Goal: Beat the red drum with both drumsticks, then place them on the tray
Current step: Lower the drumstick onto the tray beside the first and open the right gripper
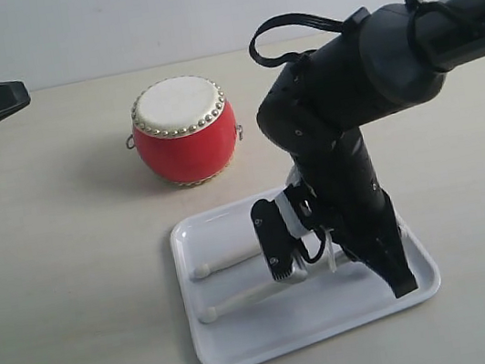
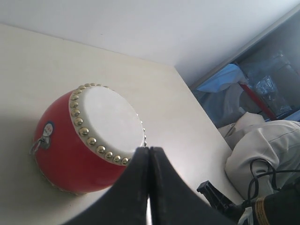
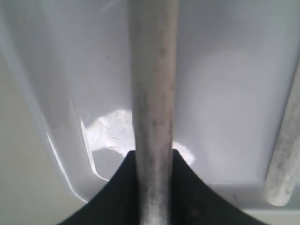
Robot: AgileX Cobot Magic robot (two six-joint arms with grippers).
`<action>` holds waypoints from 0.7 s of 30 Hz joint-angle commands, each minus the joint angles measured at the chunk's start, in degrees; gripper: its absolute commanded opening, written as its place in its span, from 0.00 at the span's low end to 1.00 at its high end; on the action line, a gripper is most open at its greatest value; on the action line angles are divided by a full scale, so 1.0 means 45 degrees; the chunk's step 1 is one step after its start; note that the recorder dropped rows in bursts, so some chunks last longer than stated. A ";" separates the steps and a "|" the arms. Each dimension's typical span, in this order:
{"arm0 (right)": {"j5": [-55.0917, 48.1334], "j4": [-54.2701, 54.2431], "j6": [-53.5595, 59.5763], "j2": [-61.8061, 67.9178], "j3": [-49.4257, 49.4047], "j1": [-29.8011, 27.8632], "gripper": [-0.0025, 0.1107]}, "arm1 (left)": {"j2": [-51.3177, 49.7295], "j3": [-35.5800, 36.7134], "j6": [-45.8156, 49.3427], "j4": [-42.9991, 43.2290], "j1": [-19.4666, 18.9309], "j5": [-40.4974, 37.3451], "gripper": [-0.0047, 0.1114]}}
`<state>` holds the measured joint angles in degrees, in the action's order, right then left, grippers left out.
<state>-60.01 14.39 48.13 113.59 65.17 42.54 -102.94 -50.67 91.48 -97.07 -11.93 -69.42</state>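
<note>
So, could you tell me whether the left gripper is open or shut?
Shut: on the left gripper, the black fingers meet with no gap, nothing between them.

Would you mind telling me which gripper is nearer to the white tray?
Right. The right gripper is down in the tray, shut on a drumstick lying there; the left gripper is shut, far off past the red drum.

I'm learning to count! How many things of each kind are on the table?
drum: 1
sticks: 2
tray: 1
Total: 4
</note>
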 commanded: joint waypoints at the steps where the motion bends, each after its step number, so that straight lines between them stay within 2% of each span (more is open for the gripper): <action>1: 0.0046 -0.0201 -0.0068 -0.0033 0.0091 0.0030 0.18 | 0.0051 0.0011 -0.0027 0.0019 -0.0014 -0.0122 0.04; 11: 0.0046 -0.0177 -0.0068 -0.0033 0.0091 0.0030 0.47 | 0.0051 0.0011 -0.0027 0.0019 -0.0014 -0.0122 0.04; 21: 0.0014 -0.0091 -0.0552 -0.1009 0.0091 0.0030 0.49 | 0.0051 0.0011 -0.0027 0.0019 -0.0014 -0.0122 0.04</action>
<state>-60.01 13.61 47.02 111.26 65.17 42.54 -102.94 -50.67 91.48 -96.80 -11.93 -69.42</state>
